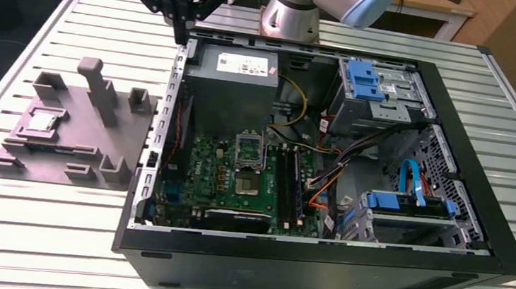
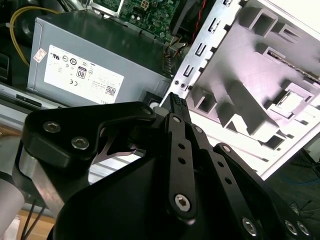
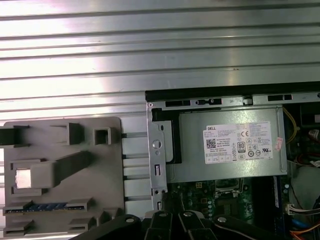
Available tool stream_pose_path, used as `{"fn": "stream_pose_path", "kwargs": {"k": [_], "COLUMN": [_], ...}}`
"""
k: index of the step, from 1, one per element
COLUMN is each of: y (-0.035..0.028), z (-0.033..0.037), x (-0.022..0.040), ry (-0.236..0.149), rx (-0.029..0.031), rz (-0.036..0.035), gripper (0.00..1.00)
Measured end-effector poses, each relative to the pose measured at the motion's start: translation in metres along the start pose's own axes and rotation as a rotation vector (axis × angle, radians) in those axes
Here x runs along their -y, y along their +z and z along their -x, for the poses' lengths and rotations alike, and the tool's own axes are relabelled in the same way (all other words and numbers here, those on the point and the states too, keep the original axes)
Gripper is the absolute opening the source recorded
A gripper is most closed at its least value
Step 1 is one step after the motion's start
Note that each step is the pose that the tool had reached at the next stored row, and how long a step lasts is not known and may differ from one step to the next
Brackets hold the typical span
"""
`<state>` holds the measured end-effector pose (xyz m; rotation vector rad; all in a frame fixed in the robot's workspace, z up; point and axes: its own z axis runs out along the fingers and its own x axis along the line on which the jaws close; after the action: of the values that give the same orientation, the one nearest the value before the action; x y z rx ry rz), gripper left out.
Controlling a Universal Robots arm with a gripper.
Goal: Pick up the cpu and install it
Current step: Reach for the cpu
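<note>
I have the gripper (image 1: 182,36) with its fingers drawn together, hanging over the wall of the open computer case (image 1: 322,271) at its far corner on the exterior view's left, just beside the grey power supply (image 1: 231,78). The cpu (image 1: 42,121) lies well apart from it (silvery top up) in a recess of the grey moulded plate (image 1: 74,134). The plate sits by the edge of the tabletop (image 1: 42,223) on the exterior view's left.

you've got a white printed label (image 3: 242,143) on the grey box (image 3: 225,172) in the first wrist view, rows of small black print, a square code, a few round marks, tiny pink sticker (image 3: 278,144) by its edge, same label (image 1: 245,64) in the exterior view
</note>
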<state>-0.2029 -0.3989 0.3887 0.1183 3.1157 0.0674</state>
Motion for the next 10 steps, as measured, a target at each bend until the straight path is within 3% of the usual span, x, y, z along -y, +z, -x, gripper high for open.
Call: {"fn": "stream_pose_path", "kwargs": {"k": [3, 4, 10], "y": [0.0, 0.0, 0.0002], "z": [-0.0021, -0.0071, -0.0099], "x": [0.0002, 0.0005, 0.0008], "ry": [0.0, 0.0, 0.0], "rx": [0.0001, 0.0, 0.0001], "rz": [0.0, 0.0001, 0.0001], "gripper": [0.1, 0.1, 0.1]}}
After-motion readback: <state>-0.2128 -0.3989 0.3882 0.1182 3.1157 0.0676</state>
